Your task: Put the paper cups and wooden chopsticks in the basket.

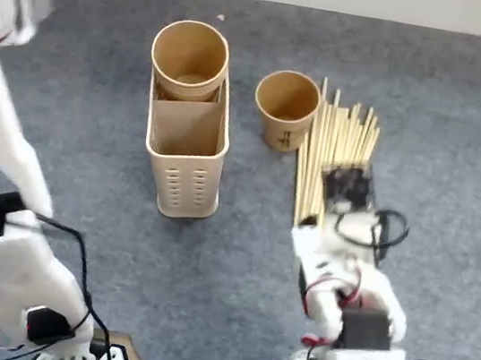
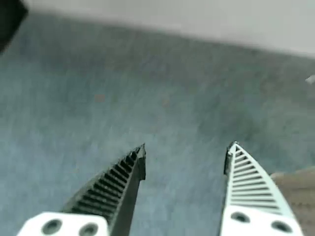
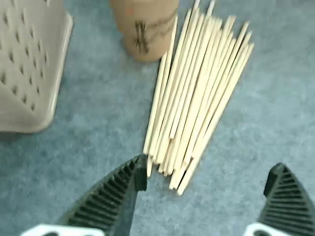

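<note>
A tall beige basket point(image 1: 185, 158) stands on the grey carpet with one paper cup point(image 1: 189, 59) sitting in its far end. A second paper cup point(image 1: 286, 105) stands upright on the carpet to the basket's right, touching a bundle of wooden chopsticks point(image 1: 336, 149) that lies flat. In the right wrist view my right gripper point(image 3: 209, 177) is open just above the near ends of the chopsticks point(image 3: 197, 98), with the cup point(image 3: 145, 27) and basket point(image 3: 29, 64) beyond. My left gripper point(image 2: 187, 150) is open over bare carpet, holding nothing; its arm point(image 1: 3, 9) is at the far left.
The right arm point(image 1: 351, 287) stretches from the front edge toward the chopsticks. Cables trail by both arm bases. A pale wall point(image 2: 197, 24) borders the carpet's far side. A beige edge point(image 2: 295, 187) shows beside the left gripper.
</note>
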